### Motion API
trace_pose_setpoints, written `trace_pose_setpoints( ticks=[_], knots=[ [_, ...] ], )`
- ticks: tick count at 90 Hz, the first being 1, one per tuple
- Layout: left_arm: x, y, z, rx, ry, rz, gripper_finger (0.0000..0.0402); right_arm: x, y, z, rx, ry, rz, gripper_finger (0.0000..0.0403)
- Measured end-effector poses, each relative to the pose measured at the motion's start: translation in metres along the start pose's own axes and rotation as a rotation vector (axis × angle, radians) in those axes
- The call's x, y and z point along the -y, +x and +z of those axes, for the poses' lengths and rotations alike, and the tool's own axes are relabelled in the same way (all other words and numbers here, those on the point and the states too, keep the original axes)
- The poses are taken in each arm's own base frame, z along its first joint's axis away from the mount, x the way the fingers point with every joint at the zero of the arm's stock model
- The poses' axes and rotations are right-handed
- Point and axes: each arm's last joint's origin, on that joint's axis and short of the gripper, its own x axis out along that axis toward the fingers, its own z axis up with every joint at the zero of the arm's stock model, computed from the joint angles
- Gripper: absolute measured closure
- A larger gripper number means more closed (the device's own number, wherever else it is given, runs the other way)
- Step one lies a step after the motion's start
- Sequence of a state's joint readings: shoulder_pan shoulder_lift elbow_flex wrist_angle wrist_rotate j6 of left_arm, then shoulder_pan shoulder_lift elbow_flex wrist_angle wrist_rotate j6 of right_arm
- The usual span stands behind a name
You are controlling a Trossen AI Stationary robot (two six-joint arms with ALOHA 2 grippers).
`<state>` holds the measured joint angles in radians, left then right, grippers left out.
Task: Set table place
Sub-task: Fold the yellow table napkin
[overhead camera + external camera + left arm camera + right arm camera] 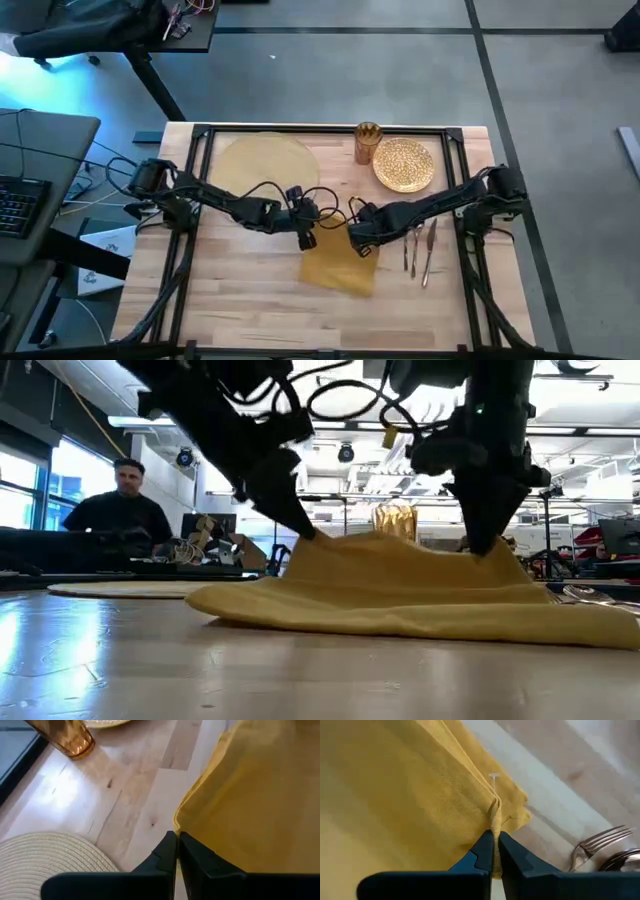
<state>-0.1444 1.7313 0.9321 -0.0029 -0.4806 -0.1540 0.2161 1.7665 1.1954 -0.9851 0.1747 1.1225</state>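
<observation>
Here the left gripper (306, 238) and the right gripper (358, 240) are each pinched closed on a corner of the yellow napkin (340, 265), and only the low view shows that both corners are lifted (the cloth sags between them). The woven placemat (265, 165) lies flat at the far left of the table (250, 300). From above, bare wood stays free toward the near edge, while the gold plate (404, 164), amber glass (366, 143) and cutlery (418, 250) crowd the right side.

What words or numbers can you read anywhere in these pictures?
None can be read. The napkin, plate, glass, placemat and table carry no writing. A white thing left of the table has dark marks, too small to read.
</observation>
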Motion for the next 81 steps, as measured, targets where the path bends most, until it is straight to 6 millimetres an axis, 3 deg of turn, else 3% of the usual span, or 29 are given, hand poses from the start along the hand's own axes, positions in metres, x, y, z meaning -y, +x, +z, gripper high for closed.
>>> trace_pose_setpoints(
  ticks=[17, 39, 53, 70, 81],
  knots=[
    [-0.001, 0.016, -0.01, -0.05, 0.007, -0.006, 0.0395, -0.002, 0.011, 0.002, -0.012, 0.005, -0.032, 0.0403],
    [-0.006, 0.022, -0.011, -0.07, 0.004, -0.035, 0.0359, -0.003, 0.015, 0.003, 0.01, 0.003, -0.06, 0.04],
    [-0.012, 0.021, -0.009, -0.07, 0.054, -0.027, 0.033, 0.002, 0.013, 0.003, 0.016, -0.006, -0.094, 0.0356],
    [-0.024, -0.007, 0.009, -0.026, 0.094, -0.047, 0.0302, 0.019, -0.018, 0.001, 0.085, -0.029, -0.1, 0.0267],
    [-0.026, -0.024, 0.018, 0.009, 0.092, -0.227, 0.0298, 0.023, -0.052, -0.006, 0.251, -0.191, 0.015, 0.0216]
  ],
)
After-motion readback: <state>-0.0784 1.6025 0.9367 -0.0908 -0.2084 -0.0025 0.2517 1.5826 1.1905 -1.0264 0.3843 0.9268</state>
